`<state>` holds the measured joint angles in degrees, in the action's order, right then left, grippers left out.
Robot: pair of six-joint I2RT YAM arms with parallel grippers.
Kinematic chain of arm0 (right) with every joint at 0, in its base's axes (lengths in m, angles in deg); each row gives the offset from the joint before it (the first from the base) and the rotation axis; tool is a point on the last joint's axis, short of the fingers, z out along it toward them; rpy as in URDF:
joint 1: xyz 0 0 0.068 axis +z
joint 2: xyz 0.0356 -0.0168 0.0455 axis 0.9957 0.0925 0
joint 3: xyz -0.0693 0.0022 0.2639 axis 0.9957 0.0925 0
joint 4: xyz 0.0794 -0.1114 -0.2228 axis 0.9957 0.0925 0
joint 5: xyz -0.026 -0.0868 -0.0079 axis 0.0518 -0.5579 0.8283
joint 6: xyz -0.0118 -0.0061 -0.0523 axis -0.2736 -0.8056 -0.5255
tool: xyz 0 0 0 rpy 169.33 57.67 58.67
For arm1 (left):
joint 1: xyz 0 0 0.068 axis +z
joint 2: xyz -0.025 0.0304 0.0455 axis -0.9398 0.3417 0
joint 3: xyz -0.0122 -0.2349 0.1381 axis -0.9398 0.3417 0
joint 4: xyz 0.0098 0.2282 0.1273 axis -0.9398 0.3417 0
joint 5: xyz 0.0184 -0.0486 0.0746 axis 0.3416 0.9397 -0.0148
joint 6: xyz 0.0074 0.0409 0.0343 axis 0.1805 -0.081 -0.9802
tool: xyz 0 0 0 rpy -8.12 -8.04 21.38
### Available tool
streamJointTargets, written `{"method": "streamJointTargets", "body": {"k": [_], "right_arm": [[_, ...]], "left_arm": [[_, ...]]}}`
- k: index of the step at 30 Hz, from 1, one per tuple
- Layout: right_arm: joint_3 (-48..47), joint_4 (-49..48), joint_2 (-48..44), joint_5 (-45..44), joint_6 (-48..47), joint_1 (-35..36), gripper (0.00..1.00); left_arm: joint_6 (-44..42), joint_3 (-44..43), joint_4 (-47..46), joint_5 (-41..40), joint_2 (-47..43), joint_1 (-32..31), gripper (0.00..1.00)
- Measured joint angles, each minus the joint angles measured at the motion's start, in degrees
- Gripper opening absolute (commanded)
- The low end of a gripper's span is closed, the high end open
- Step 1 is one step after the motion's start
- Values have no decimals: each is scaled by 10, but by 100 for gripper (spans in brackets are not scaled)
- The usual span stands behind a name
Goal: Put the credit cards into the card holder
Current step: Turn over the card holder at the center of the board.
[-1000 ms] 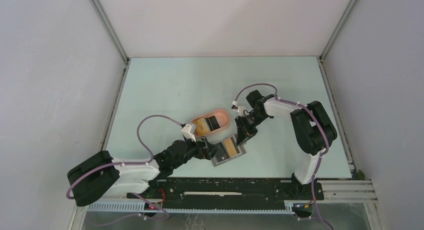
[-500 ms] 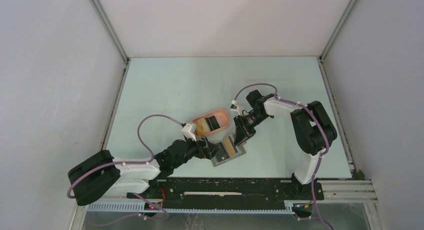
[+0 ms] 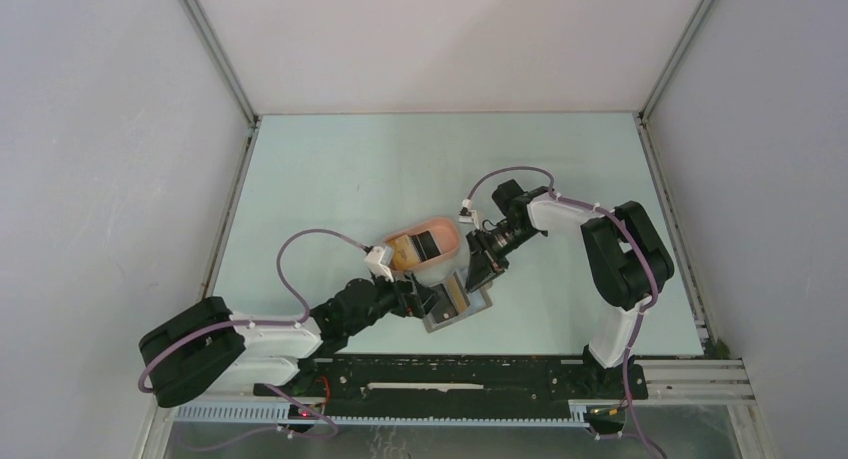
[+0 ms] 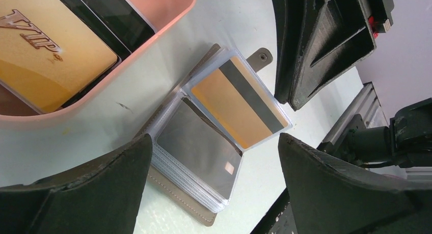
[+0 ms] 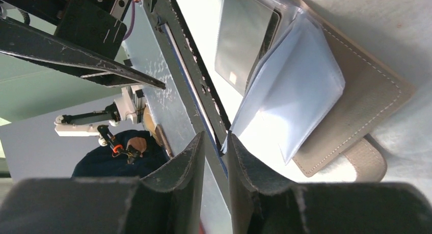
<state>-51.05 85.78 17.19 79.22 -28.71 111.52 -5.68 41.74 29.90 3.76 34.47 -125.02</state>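
Card holder (image 5: 382, 96): lying open on the table (image 4: 229, 15) towards the near edge, just beside the peach tray (image 4: 176, 12), between the two grippers; snap tab (image 4: 261, 55) flung outward.
Filed so far: one orange card (image 4: 234, 104) with a dark-and-silver stripe, tucked in a clear pocket on the tab side; one silvery-grey card (image 4: 198, 147) with a small chip, in the pocket on the other half.
Left to file: gold "VIP" card (image 4: 46, 55) and dark cards (image 4: 109, 15), lying in the tray (two dark edges visible, exact count hard to tell).
Left gripper (image 4: 214, 142): spread wide, holding nothing, straddling the holder's grey-card half; contact with the cover not discernible.
Right gripper (image 5: 215, 142): narrow, only a thin slot between the pads; corner of a lifted clear sleeve (image 5: 295, 96) reaching that slot, impossible to tell whether pinched or merely brushing.
Progress: judged roughly midway, with two cards in and a few out.
Step in hand: probably turning a sleeve page to bare an empty pocket.
Next need: a card fetched from the tray, its edge lined up with a pocket mouth, the holder kept from sliding.
Risk: floppy sleeve springing back; thin card awkward to lift off the tray floor.
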Motion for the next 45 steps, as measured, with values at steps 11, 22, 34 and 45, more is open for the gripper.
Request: {"method": "streamJointTargets", "body": {"k": [11, 22, 34, 45], "right_arm": [[-5, 4, 8, 17, -1, 19, 21], [-15, -17, 9, -141, 6, 20, 38], [-15, -27, 11, -199, 17, 17, 41], [-15, -27, 17, -179, 17, 17, 32]], "left_arm": [[50, -17, -38, 10, 47, -5, 90], [81, -28, -65, 14, 88, -10, 87], [85, -35, -68, 14, 99, -14, 87], [85, -36, -67, 15, 115, -15, 87]]}}
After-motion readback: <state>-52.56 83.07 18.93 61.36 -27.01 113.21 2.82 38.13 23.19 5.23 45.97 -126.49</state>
